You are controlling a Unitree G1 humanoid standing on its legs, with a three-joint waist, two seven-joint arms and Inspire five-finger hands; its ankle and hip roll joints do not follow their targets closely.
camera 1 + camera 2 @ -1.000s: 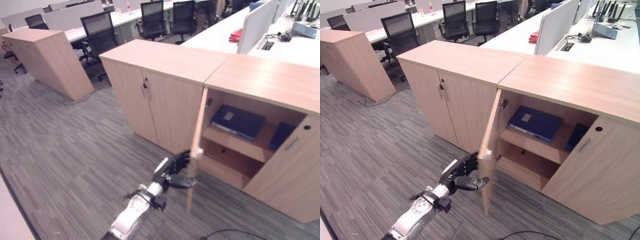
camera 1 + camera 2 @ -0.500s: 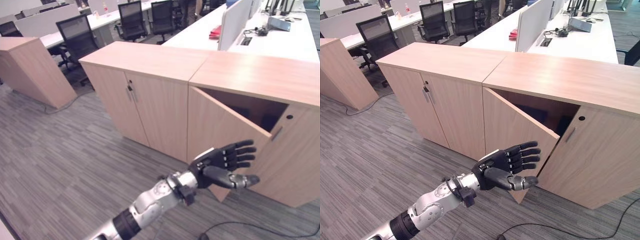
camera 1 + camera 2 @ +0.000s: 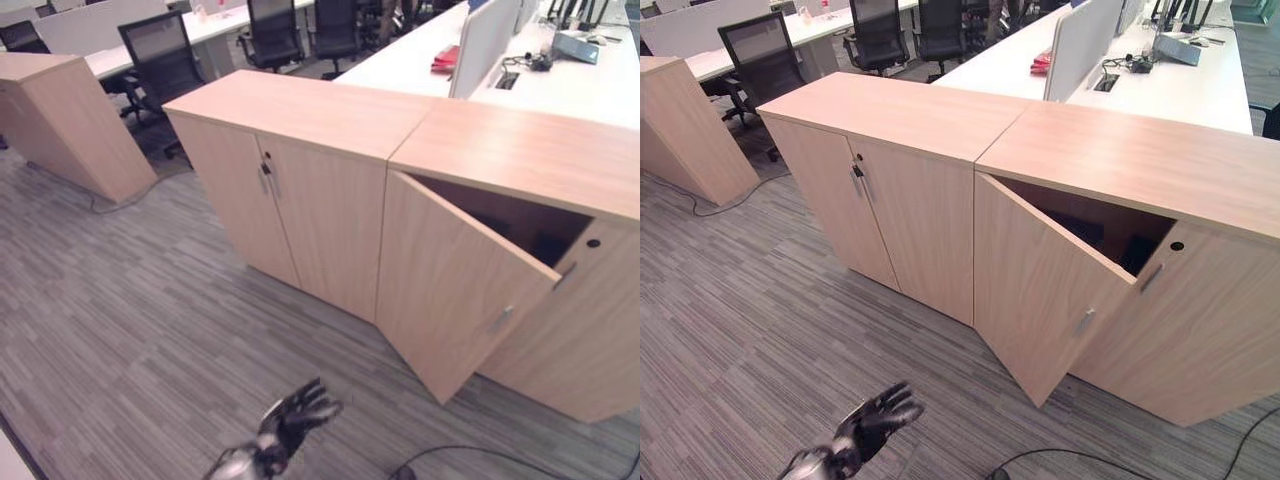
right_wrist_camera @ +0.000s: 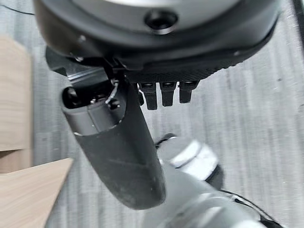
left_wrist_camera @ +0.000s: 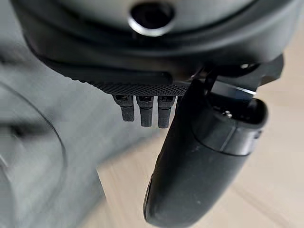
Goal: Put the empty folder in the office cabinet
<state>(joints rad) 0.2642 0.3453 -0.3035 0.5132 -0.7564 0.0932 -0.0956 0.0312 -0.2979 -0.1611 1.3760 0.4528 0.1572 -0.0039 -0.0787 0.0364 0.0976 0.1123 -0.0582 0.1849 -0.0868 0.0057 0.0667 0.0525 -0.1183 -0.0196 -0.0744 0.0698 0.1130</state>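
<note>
the office cabinet (image 3: 1120, 160) stands at about 2 o'clock from the middle of the head views, its left door (image 3: 1040, 280) swung partly out while its right door (image 3: 1180, 330) stays flush. through the gap only a dark interior shows; i cannot make out the folder in there, and it is in neither hand, so where it lies cannot be told from these pictures. the left hand (image 3: 298, 415) hangs low at about 6 o'clock over the grey striped carpet (image 3: 120, 300), fingers spread and relaxed, holding nothing and well apart from the door. the right hand (image 4: 137, 142) shows in its own wrist view with straight fingers and thumb over the carpet, also empty. a second cabinet (image 3: 880, 110) with both doors shut sits just beside at 11 o'clock. judging by this, the placing itself looks finished or out of sight, and what seems left is pushing the half-open door fully shut.
</note>
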